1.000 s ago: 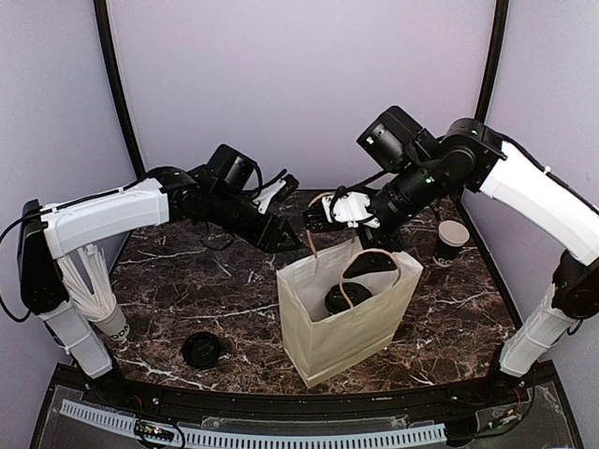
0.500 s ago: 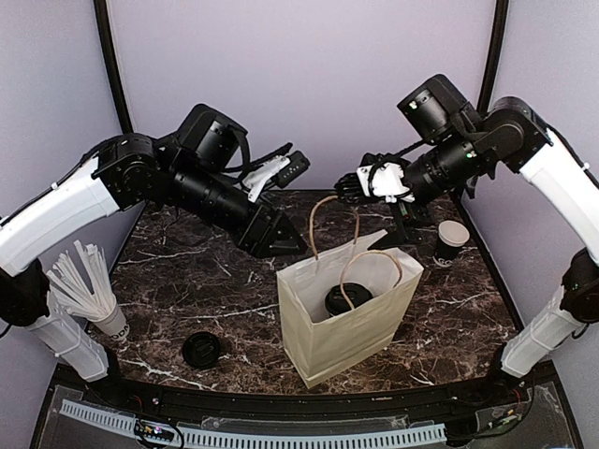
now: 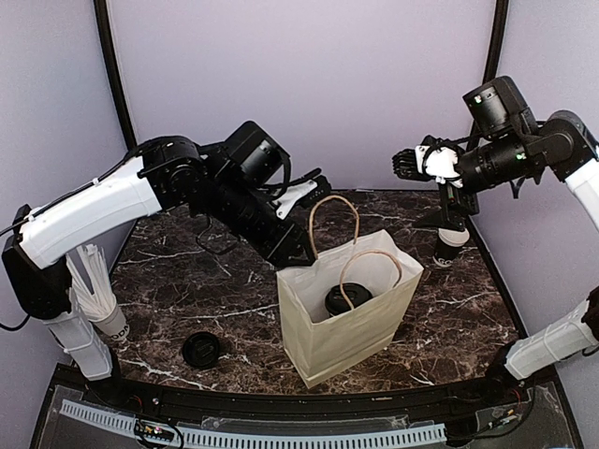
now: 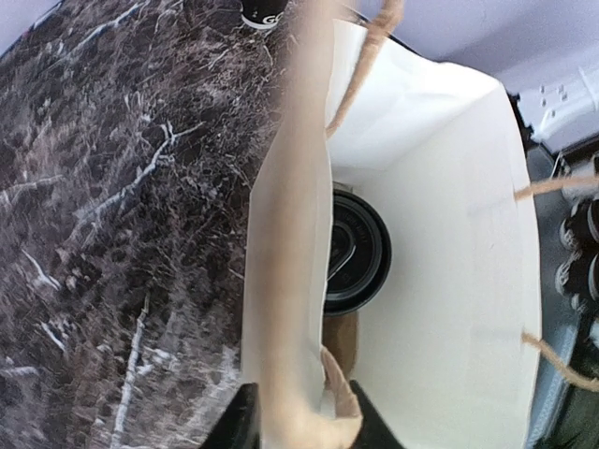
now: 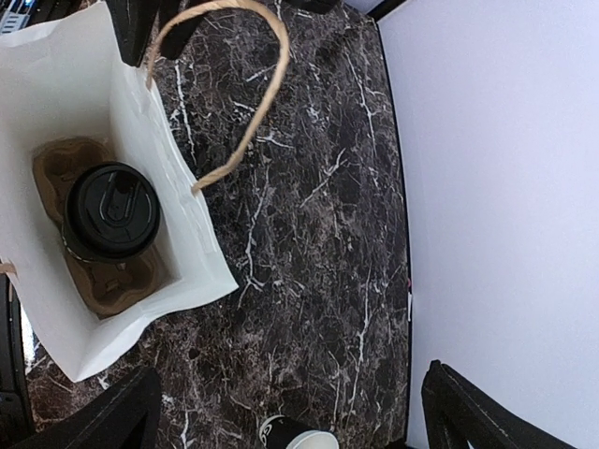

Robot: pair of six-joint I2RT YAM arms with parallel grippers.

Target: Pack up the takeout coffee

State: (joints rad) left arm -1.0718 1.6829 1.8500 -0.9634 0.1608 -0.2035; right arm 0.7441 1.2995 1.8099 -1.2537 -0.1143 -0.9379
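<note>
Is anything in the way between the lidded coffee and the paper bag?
Nothing visible. The takeout coffee already stands inside the paper bag, in a brown cup carrier. The left hand is closing at the bag's rim; the right hand hangs open, clear of it.

Lidded takeout coffee (image 5: 110,211) inside bag (image 5: 164,140); upright.

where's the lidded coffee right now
The coffee stands inside the paper bag near the table's middle in the top view, seated in a cardboard carrier at the bag's bottom.
</note>
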